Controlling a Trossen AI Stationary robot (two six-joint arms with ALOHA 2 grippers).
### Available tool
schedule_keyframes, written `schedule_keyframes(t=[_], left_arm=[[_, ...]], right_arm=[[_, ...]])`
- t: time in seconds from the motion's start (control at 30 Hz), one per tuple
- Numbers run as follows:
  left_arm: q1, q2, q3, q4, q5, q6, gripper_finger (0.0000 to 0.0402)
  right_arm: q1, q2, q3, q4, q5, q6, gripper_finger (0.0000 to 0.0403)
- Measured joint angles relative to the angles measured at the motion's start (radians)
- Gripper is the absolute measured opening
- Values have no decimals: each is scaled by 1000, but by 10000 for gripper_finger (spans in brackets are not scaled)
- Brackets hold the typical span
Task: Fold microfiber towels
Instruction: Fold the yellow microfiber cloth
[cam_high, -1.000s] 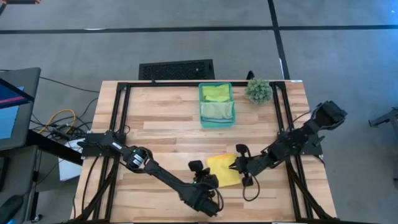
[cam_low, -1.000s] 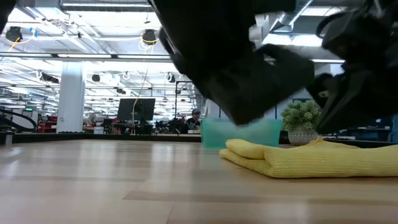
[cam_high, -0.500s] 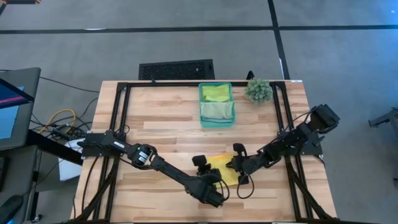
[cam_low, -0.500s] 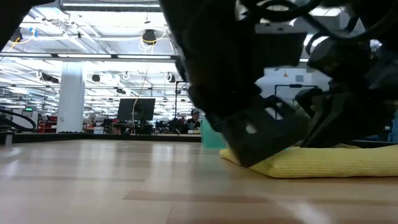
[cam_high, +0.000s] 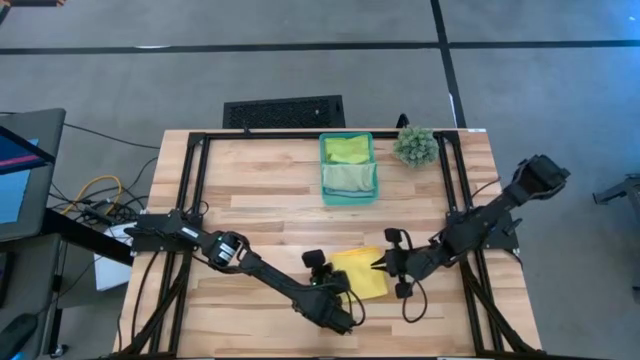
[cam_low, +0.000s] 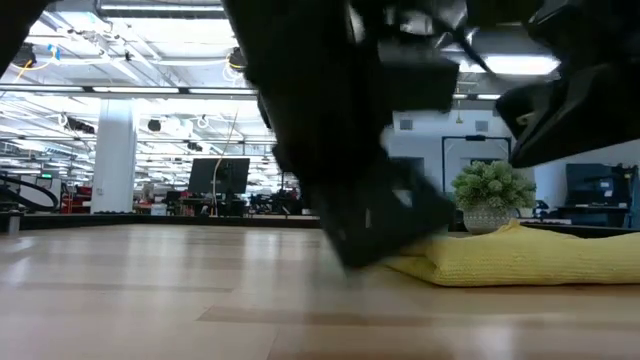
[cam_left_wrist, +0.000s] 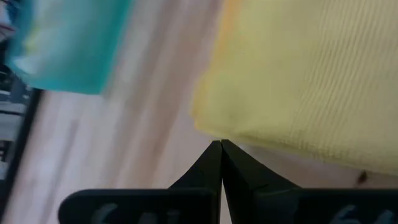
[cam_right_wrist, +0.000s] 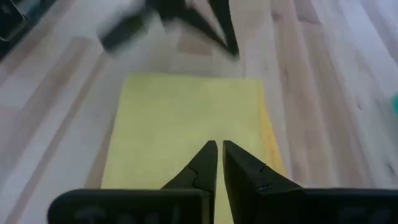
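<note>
A folded yellow towel (cam_high: 361, 273) lies flat on the wooden table (cam_high: 260, 200), near its front edge. My left gripper (cam_left_wrist: 221, 144) is shut and low over the table, its tips right at the towel's left edge (cam_left_wrist: 208, 127). In the low view my left gripper (cam_low: 350, 255) hides the towel's left end. My right gripper (cam_right_wrist: 217, 146) hovers above the towel's right part, its fingers together with only a slit between them and nothing in it. Two green towels (cam_high: 348, 163) lie in the teal bin (cam_high: 323, 170). My left gripper's shut fingertips (cam_left_wrist: 214, 152) slant down at the yellow towel's left edge, close to a corner. Whether they touch the cloth, I cannot tell. The towel lies flat on the table.
The teal bin stands at the table's far middle, with a small spiky plant (cam_high: 414, 146) to its right. Bare wood spreads left of the towel (cam_high: 250, 240). Black frame rails run along the table's left and right sides.
My left gripper has come down toward the table at the yellow towel's left end. My right gripper dipped toward the towel, then rose. The towel stays folded where it was.
</note>
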Motion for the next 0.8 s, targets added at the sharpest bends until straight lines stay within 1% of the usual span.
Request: schedule_keyframes(t=[0.1,0.17,0.3,0.37,0.47,0.5,0.63,0.8], left_arm=[[-21,-47,3,-31,-65,-38,0],[-31,-58,5,-22,-112,-46,0],[-26,-49,-2,73,-138,4,0],[-7,-47,-17,169,-131,69,0],[21,-41,-77,309,-85,160,0],[29,-39,-91,331,-64,175,0],[49,-43,-140,340,1,149,0],[50,-46,-150,333,11,139,0]], right_arm=[[15,-39,1,-62,34,24,50],[22,-45,0,-85,36,40,49],[10,-9,-23,-47,36,47,49],[-7,22,-43,1,36,49,49],[-42,65,-76,78,34,49,49],[-54,76,-86,93,32,49,49],[-101,123,-100,121,32,59,49],[-146,178,-100,134,32,106,49]])
